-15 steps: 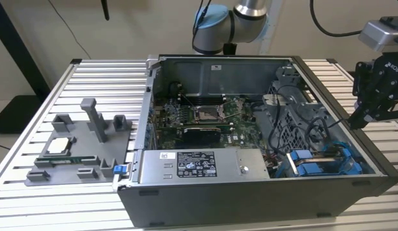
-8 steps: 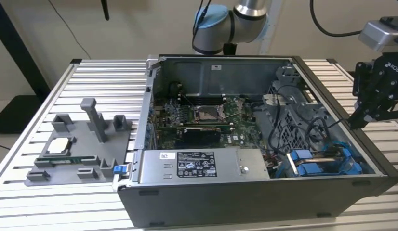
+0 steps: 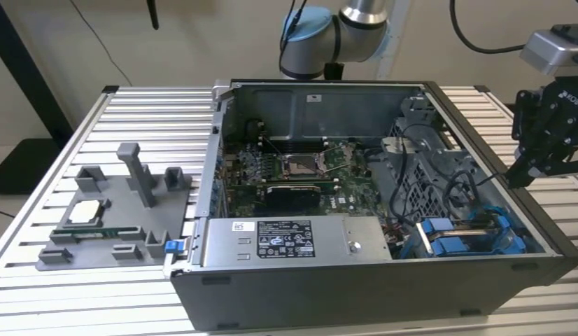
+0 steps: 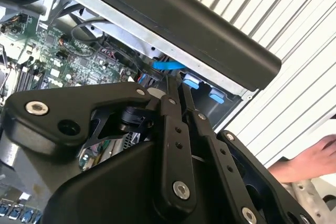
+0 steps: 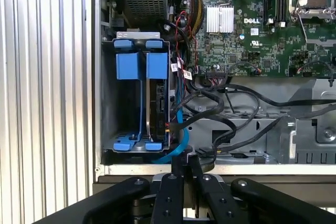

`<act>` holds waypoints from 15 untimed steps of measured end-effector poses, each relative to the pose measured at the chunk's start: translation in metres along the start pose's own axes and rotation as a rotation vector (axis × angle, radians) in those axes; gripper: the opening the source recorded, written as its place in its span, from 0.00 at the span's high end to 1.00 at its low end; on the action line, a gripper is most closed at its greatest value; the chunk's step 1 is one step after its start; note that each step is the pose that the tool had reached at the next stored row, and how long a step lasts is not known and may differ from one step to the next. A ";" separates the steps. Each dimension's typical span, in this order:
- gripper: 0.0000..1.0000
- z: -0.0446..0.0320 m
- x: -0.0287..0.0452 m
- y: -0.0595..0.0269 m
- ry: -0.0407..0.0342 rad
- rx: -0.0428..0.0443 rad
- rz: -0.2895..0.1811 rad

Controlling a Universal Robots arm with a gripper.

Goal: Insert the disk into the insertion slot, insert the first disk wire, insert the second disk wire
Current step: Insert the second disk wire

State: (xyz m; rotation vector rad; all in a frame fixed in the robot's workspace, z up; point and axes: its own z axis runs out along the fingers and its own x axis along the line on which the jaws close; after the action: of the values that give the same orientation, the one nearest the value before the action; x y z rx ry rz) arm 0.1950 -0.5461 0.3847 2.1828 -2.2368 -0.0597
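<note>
Two blue frames stand side by side in the insertion slot (image 5: 107, 108), the grey metal cage in the near corner of the computer case, on the exterior view's right. The disk (image 5: 157, 106) stands on edge in the frame nearer the circuit board (image 5: 252, 40). Its dark underside shows in the first wrist view, so it looks seated; the other frame looks empty. Whether any wire is plugged into it I cannot tell.

The gripper (image 5: 184, 170) hangs just outside the case wall (image 4: 210, 35), above the table (image 3: 130, 105). Its fingers are drawn together and a black wire appears to be held between them.

By its build, the disk is probably stiff, dense and sensitive to knocks, and its bare board side should not be pinched. The plastic frame ends look like the safer hold, though they may flex. The wires are likely soft and springy, so the hard plug body seems a better place to grip than the cord.

A blue wire (image 5: 180, 132) curves past the disk's edge, and a tangle of black wires (image 5: 220, 106) lies just beside the cage, crowding the way in. The cage walls leave little room for fingers. A person's hand (image 4: 310, 162) is near the outer side of the case in the second wrist view. On the exterior view's left, well apart, sits a grey tray (image 3: 112, 210) of parts.
</note>
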 end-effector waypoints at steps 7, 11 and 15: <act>1.00 -0.0037 -0.0021 0.0085 0.0002 -0.0007 0.000; 1.00 -0.0046 -0.0031 0.0195 0.0001 -0.0010 0.000; 1.00 -0.0050 -0.0047 0.0324 0.0003 -0.0012 0.000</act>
State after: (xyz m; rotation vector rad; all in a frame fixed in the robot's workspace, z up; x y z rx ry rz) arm 0.1629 -0.5407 0.3910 2.1821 -2.2360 -0.0607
